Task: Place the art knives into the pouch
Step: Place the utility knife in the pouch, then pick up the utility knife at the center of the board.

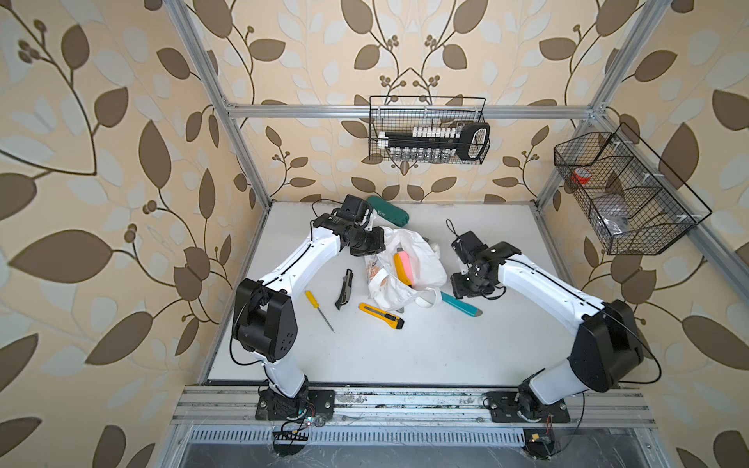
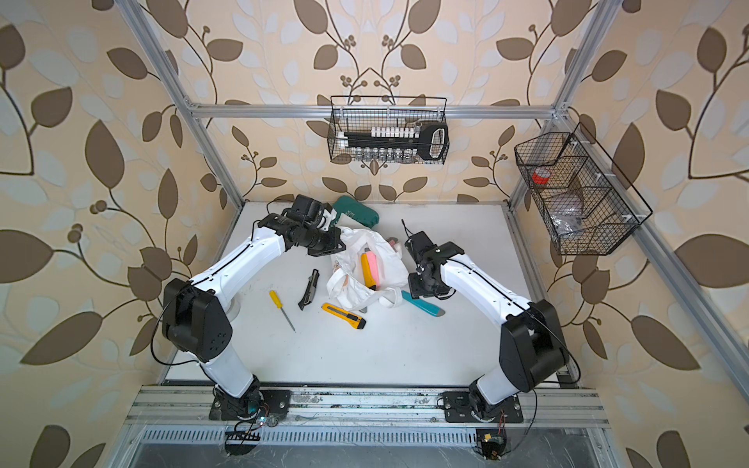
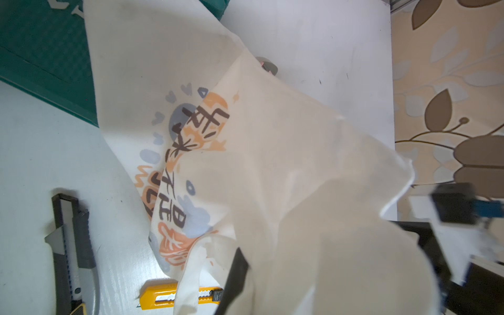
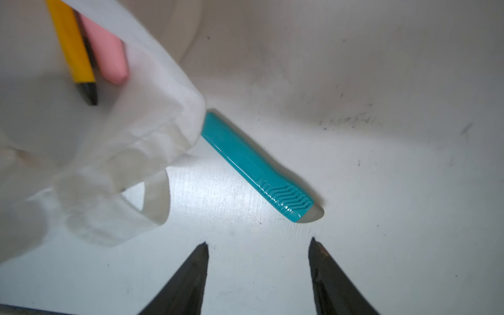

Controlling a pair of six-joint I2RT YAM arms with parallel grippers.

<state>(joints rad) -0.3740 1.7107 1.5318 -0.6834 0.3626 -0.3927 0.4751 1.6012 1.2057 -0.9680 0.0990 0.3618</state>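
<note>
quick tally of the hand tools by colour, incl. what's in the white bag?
Yellow: 3 (yellow screwdriver, yellow cutter on the table, yellow tool in the pouch)
Pink: 1 (pink tool in the pouch)
Teal: 1 (teal cutter)
Black: 1 (black cutter)
Total: 6

Teal knife [image 4: 256, 166] end under pouch [image 4: 131, 131] cloth, left fingers [image 3: 236, 275] mostly hidden by cloth, right fingers [image 4: 188, 281] cropped

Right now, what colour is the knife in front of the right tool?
The knife is teal, clearest in the right wrist view.
</note>
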